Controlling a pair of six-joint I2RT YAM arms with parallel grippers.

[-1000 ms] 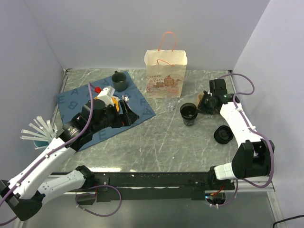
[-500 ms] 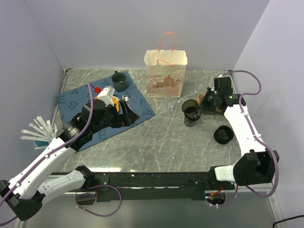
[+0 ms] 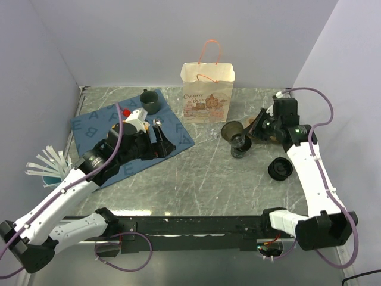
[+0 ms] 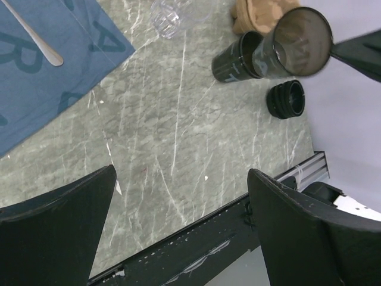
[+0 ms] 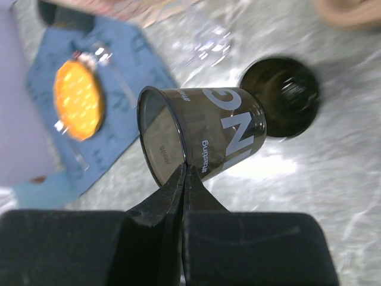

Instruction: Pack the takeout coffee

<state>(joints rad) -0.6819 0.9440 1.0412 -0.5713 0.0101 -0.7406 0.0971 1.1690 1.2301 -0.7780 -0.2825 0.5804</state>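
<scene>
My right gripper (image 3: 249, 132) (image 5: 186, 170) is shut on the rim of a dark takeout coffee cup (image 3: 233, 130) (image 5: 205, 140) (image 4: 296, 43). The cup hangs tilted, mouth toward the left, with no lid on it. Just below it a second dark cup (image 3: 239, 149) (image 5: 281, 104) (image 4: 234, 59) stands open on the table. A black lid (image 3: 280, 169) (image 4: 286, 99) lies to its right. The brown pulp tray (image 3: 257, 123) (image 4: 255, 13) sits behind the cups, partly hidden by my right arm. My left gripper (image 3: 159, 143) (image 4: 181, 179) hovers open and empty over the blue mat (image 3: 95, 122).
A paper bag (image 3: 207, 92) with handles stands at the back centre. A small clear glass (image 3: 213, 132) (image 4: 165, 15) stands in front of it. On the mat are a dark green mug (image 3: 149, 101), a spoon (image 4: 36, 36) and an orange item (image 5: 77, 98). White sticks (image 3: 44, 164) fan out at the left.
My right gripper has lifted the cup up off the second cup and tipped it to the left. The left arm has shifted slightly.
</scene>
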